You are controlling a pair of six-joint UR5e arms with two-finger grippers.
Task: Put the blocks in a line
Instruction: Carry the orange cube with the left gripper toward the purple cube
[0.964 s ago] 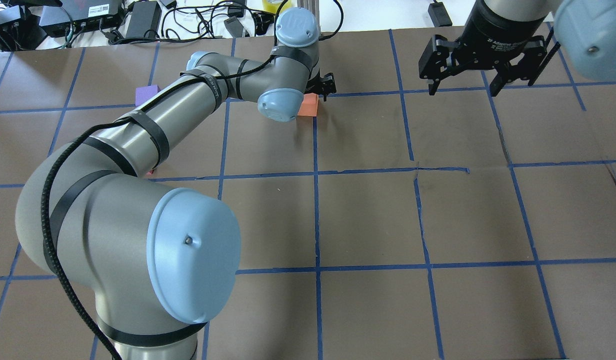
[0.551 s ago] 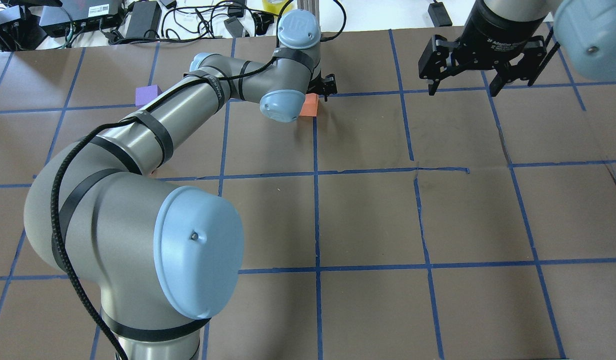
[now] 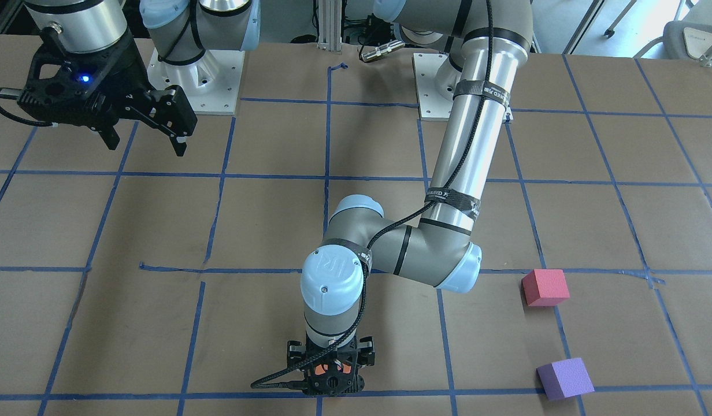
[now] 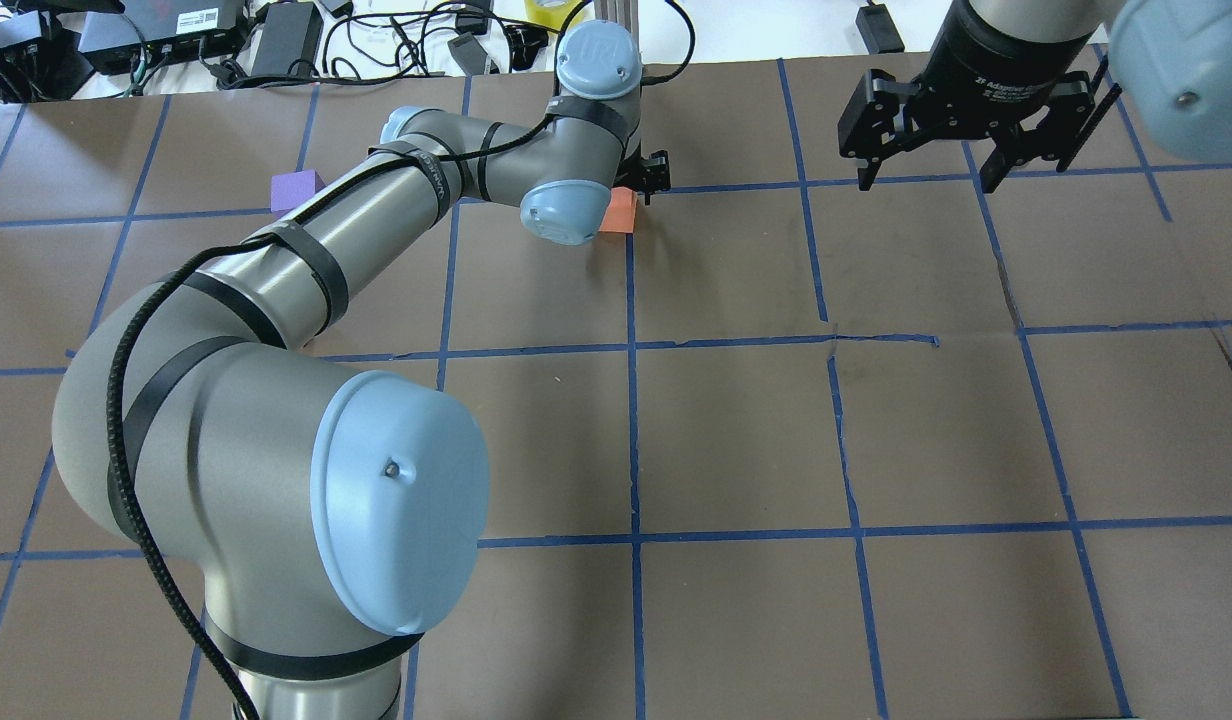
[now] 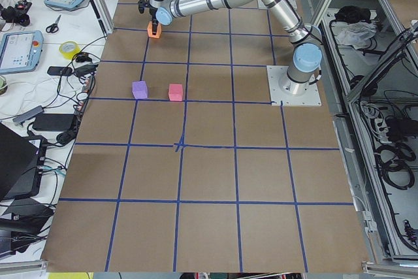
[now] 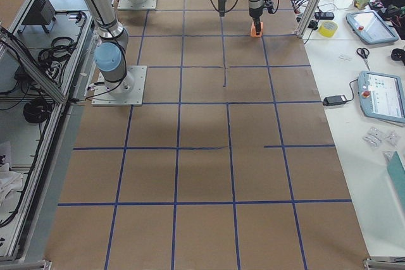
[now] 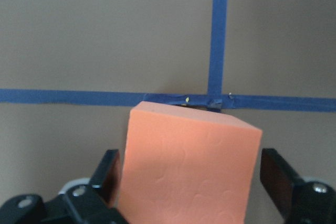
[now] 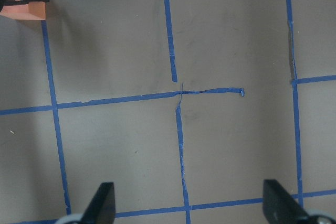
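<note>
White lettering beginning "2F Adaptive" is showing on the black housing of the right tool (image 4: 926, 182), at the upper right of the overhead view; the rest of that line is too small to read. A raised "UR" logo is sitting on the blue wrist cap (image 3: 332, 282) of the left arm (image 3: 477, 133), low in the centre of the front-facing view, and is showing again on that cap at the top centre of the overhead view. White print is running along a black strap (image 3: 452, 197) on that arm, too fine to make out. A white sticker (image 4: 191, 18) on a black box (image 4: 126, 35), upper left of the overhead view, is carrying print too small to read.
</note>
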